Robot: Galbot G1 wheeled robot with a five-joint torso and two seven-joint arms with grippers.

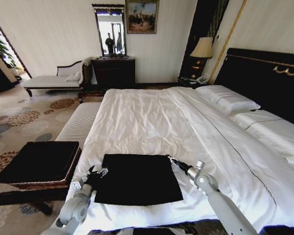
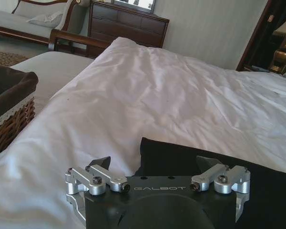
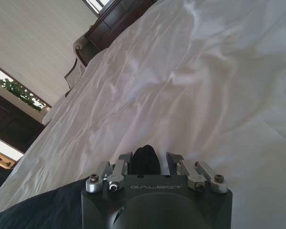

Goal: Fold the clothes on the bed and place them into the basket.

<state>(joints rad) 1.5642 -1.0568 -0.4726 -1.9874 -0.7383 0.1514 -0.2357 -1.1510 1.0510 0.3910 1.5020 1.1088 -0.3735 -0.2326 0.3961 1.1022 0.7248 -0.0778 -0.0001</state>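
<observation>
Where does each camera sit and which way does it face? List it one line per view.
Head view: high on the robot, looking forward and down the bed at the folded black T-shirt, the basket to the left; both arms show.
Left wrist view: behind the left gripper, open at the T-shirt's edge, facing up the bed; basket alongside.
Right wrist view: behind the right gripper, closing on a corner of the T-shirt.
Shared: T-shirt and white duvet.

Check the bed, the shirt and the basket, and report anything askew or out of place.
Nothing stands out. The black folded T-shirt lies flat and roughly square on the white-duveted bed, the left gripper at its left edge and the right gripper at its far right corner. The brown wicker basket sits upright beside the bed.
</observation>
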